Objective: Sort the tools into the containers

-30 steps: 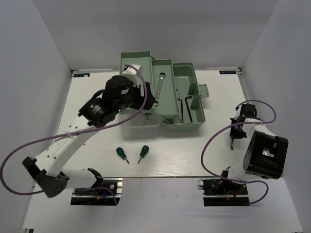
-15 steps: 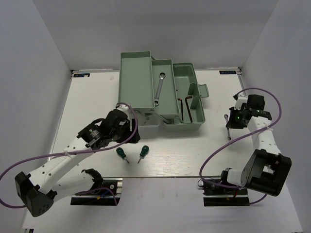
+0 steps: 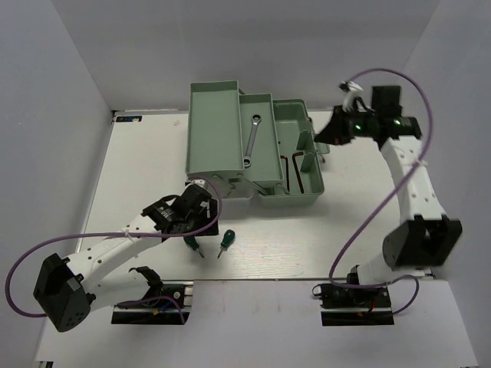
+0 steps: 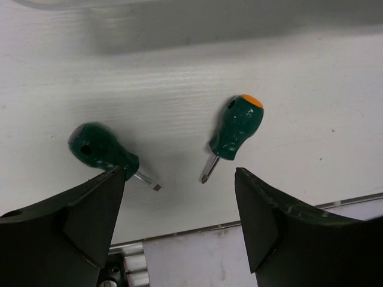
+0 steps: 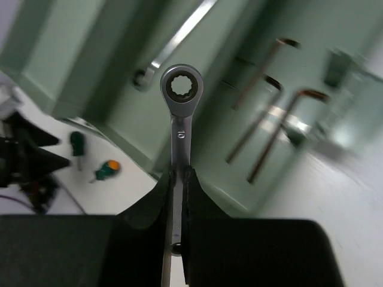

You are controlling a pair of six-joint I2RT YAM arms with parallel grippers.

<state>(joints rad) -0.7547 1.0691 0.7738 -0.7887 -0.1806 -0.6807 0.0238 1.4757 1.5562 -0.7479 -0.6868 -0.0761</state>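
Observation:
Two stubby green-handled screwdrivers lie on the table in front of the pale green toolbox. One has a plain handle; the other has an orange cap. My left gripper hangs open just above them, with nothing between its fingers. My right gripper is shut on a silver ring wrench, held in the air over the right side of the toolbox. A second silver wrench lies in the middle tray. Dark hex keys lie in the base.
The left tray shows nothing inside. The toolbox handle and latch stick out on its right. A purple cable loops off each arm. The arm bases sit at the near table edge.
My left arm came back from over the toolbox and dropped to the two screwdrivers. My right arm lifted the wrench off the right of the table and swung it back toward the toolbox.

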